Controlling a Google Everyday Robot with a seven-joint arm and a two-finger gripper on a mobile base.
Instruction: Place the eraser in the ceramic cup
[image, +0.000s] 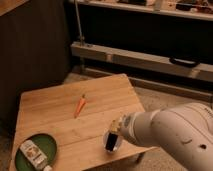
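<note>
The ceramic cup (112, 144) is small, whitish-grey and pale inside. It stands near the front right edge of the wooden table (60, 100). My gripper (116, 128) comes in from the right on a thick white arm (170, 137) and hangs right over the cup's mouth, partly covering it. A dark shape shows just under the gripper at the cup's mouth. I cannot tell whether that is the black eraser. No eraser lies anywhere else on the table.
An orange carrot (80, 105) lies near the table's middle. A green round plate (40, 150) at the front left corner holds a small white bottle (31, 152). A dark wall and a metal rail (140, 59) stand behind the table.
</note>
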